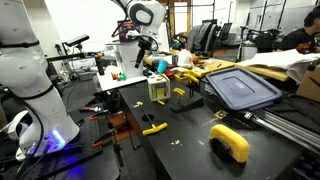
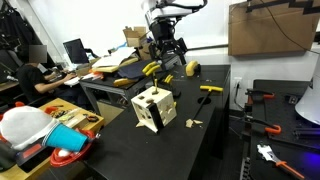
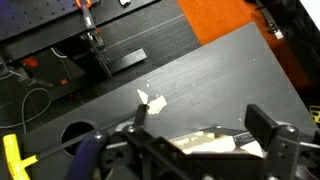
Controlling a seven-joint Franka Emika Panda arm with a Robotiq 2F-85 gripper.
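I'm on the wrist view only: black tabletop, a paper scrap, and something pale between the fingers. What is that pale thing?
Observer: A cream box with round holes, standing on the black table. The gripper hangs above it, jaws open, not touching.
Operator: Any big object on the table I can't see?
Observer: Yes, a dark blue lid lies flat, off to one side of the box.
Operator: Is anyone around?
Observer: A person sits at a desk beyond the table's end.
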